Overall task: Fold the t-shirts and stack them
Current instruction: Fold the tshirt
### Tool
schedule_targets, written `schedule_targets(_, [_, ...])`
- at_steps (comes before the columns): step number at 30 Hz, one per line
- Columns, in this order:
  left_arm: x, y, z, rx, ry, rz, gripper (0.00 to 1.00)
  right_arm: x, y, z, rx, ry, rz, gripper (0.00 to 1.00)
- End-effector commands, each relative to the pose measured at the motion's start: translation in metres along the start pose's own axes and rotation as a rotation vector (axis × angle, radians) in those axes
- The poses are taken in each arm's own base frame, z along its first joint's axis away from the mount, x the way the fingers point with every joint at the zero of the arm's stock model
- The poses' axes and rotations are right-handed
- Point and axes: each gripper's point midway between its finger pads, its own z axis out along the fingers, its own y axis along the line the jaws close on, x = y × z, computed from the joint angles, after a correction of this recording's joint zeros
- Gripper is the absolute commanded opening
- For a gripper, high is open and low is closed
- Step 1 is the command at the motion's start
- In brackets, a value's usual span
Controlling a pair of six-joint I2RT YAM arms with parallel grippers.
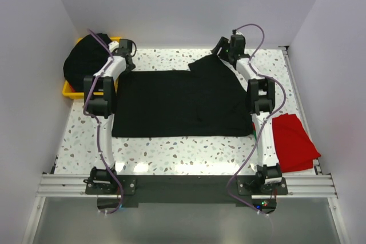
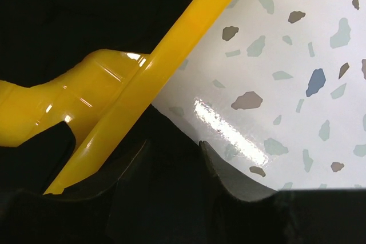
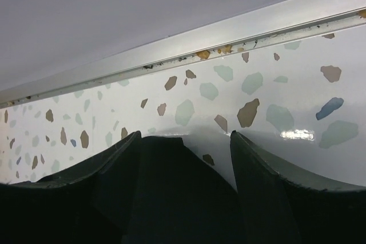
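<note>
A black t-shirt (image 1: 183, 104) lies spread flat on the middle of the table, one sleeve (image 1: 209, 64) sticking out at its far right. My left gripper (image 1: 127, 50) is at the shirt's far left corner, beside the yellow bin. In the left wrist view its jaws (image 2: 173, 142) stand apart with black cloth (image 2: 171, 198) filling the gap. My right gripper (image 1: 226, 47) is over the sleeve at the far right. Its jaws (image 3: 185, 134) stand apart around a cloth corner (image 3: 171, 198), with bare table showing beside it. A red t-shirt (image 1: 294, 141) lies folded at the right edge.
The yellow bin (image 1: 70, 90) at the far left holds a heap of black cloth (image 1: 86, 58), and its rim (image 2: 171, 50) runs close past my left fingers. A metal rail (image 3: 229, 32) and the white back wall lie just beyond my right gripper.
</note>
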Motion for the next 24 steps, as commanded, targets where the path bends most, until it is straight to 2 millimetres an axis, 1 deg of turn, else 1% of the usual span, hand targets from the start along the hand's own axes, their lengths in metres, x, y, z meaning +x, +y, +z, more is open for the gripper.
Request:
schedule_targets(1, [-0.003, -0.001, 0.007, 0.002, -0.027, -0.012, 0.43, -0.017, 0.019, 0.003, -0.068, -0.053, 0.030, 0.66])
schedule_targets(4, [-0.003, -0.003, 0.006, 0.009, -0.026, -0.014, 0.43, -0.015, 0.020, 0.005, -0.081, -0.051, 0.055, 0.61])
schedule_targets(5, [-0.002, -0.003, 0.007, 0.011, -0.023, -0.015, 0.43, -0.012, 0.020, 0.005, -0.089, -0.042, 0.063, 0.54])
schedule_targets(7, [-0.002, -0.004, 0.007, 0.015, -0.023, -0.016, 0.42, -0.012, 0.024, 0.004, -0.105, -0.042, 0.084, 0.46])
schedule_targets(8, [-0.002, -0.004, 0.007, 0.016, -0.022, -0.015, 0.42, -0.010, 0.025, 0.003, -0.107, -0.034, 0.087, 0.40])
schedule_targets(10, [-0.002, -0.003, 0.007, 0.011, -0.021, -0.016, 0.42, -0.008, 0.024, 0.001, -0.109, -0.028, 0.094, 0.36])
schedule_targets(11, [-0.001, -0.002, 0.007, 0.010, -0.020, -0.015, 0.42, -0.007, 0.024, -0.003, -0.106, -0.024, 0.095, 0.31])
schedule_targets(14, [-0.002, -0.001, 0.005, 0.008, -0.024, -0.017, 0.42, -0.004, 0.021, -0.008, -0.092, -0.026, 0.096, 0.23])
schedule_targets(15, [-0.002, -0.001, 0.006, 0.006, -0.024, -0.018, 0.41, -0.014, 0.022, -0.013, -0.093, -0.046, 0.098, 0.21])
schedule_targets(16, [-0.002, -0.001, 0.005, 0.006, -0.024, -0.018, 0.41, -0.016, 0.021, -0.014, -0.089, -0.051, 0.100, 0.17])
schedule_targets(17, [-0.001, -0.001, 0.005, 0.006, -0.020, -0.018, 0.40, -0.011, 0.016, -0.015, -0.075, -0.042, 0.108, 0.15])
schedule_targets(18, [-0.001, 0.000, 0.005, 0.005, -0.018, -0.016, 0.39, -0.020, 0.019, -0.020, -0.081, -0.060, 0.108, 0.13])
schedule_targets(19, [-0.001, 0.000, 0.004, 0.004, -0.019, -0.018, 0.39, -0.024, 0.015, -0.022, -0.074, -0.067, 0.118, 0.11])
schedule_targets(20, [-0.001, 0.000, 0.004, 0.003, -0.018, -0.019, 0.39, -0.024, 0.011, -0.024, -0.067, -0.067, 0.125, 0.07])
schedule_targets(21, [-0.002, 0.000, 0.003, 0.006, -0.021, -0.024, 0.39, -0.030, 0.012, -0.028, -0.071, -0.079, 0.127, 0.05])
schedule_targets(22, [-0.003, -0.001, 0.002, 0.009, -0.023, -0.025, 0.38, -0.035, 0.008, -0.030, -0.067, -0.087, 0.139, 0.01])
schedule_targets(24, [-0.003, -0.003, 0.002, 0.018, -0.022, -0.029, 0.38, -0.036, 0.003, -0.033, -0.060, -0.089, 0.145, 0.00])
